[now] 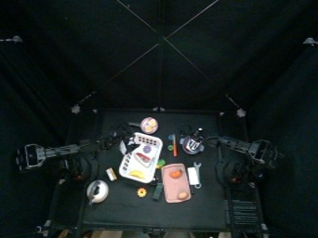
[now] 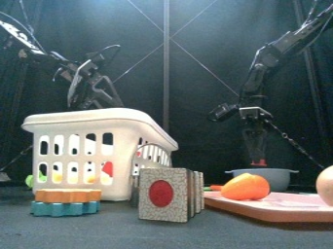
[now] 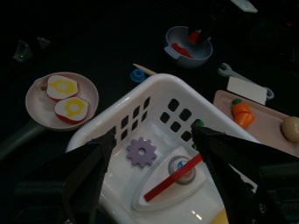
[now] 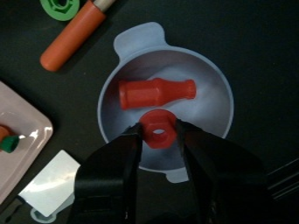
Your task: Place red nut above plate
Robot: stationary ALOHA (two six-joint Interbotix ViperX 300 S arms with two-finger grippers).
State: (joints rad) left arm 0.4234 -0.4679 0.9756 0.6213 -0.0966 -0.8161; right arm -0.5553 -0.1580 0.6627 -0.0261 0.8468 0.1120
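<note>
The red nut (image 4: pixel 158 129) sits between the jaws of my right gripper (image 4: pixel 160 140), which presses on both its sides, hole facing the camera. It is over the inside of a grey-blue two-handled bowl (image 4: pixel 208 79) that holds a red toy bottle (image 4: pixel 158 92). The plate (image 3: pixel 33 98), pink with two apple halves on it, lies on the table beyond the white basket (image 3: pixel 140 105), apart from the nut. My left gripper (image 3: pixel 158 162) hangs open over the basket's inside. In the top view the right gripper (image 1: pixel 199 144) is right of the basket.
Inside the basket lie a purple gear (image 3: pixel 142 151) and a red-handled tool (image 3: pixel 176 179). A pink cutting board (image 2: pixel 279 206) with a carrot (image 2: pixel 244 185) lies at the front right. A block with a red disc (image 2: pixel 166 195) and stacked gears (image 2: pixel 68 199) stand in front.
</note>
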